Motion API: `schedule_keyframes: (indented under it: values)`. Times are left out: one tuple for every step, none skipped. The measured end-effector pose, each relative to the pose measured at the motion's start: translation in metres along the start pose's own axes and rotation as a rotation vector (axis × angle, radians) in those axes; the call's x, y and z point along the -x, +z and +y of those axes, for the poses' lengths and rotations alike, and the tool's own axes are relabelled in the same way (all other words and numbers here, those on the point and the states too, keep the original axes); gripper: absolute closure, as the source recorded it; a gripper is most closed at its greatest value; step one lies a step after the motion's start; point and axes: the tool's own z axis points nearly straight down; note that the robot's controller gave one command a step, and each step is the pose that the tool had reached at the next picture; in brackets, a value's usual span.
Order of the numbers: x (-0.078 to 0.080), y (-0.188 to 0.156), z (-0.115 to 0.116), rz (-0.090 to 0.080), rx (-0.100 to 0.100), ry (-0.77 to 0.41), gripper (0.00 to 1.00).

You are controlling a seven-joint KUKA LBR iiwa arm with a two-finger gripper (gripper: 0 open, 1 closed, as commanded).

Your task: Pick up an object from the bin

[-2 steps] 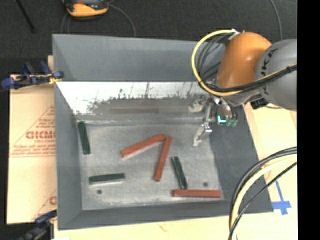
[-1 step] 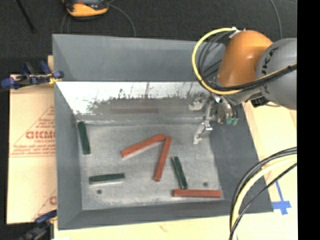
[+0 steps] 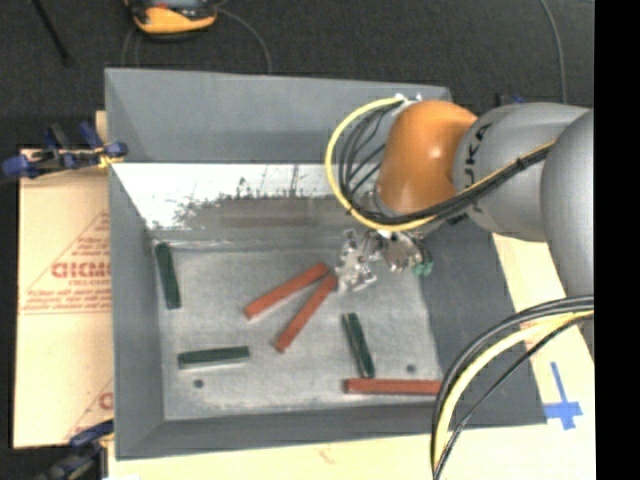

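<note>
I see the gripper [image 3: 358, 266] low in the bin [image 3: 135, 298], at the upper right ends of two red sticks that lie as a narrow V in the middle of the floor. The upper red stick [image 3: 287, 290] and the lower red stick [image 3: 305, 316] come almost together just at the gripper. Whether the gripper is open or closed I cannot tell, and I see no stick clearly inside it, so I count nothing as held.

My worry is this closeness. A closing here could catch both ends at once, or only the tip of one. I think a stick taken at its tip would hang down, turn and slip out during the lift. A small push could also shove the sticks aside.

The dark green stick [image 3: 357, 343] lies near, below the gripper but apart from it, so I expect less trouble there
</note>
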Motion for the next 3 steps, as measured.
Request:
schedule_keyframes:
  values:
    - [0.004, 0.002, 0.002, -0.028, -0.003, 0.001, 0.0]
    - [0.004, 0.002, 0.002, -0.027, -0.003, 0.0, 0.0]
    - [0.003, -0.001, 0.055, -0.01, -0.013, -0.302, 1.0]
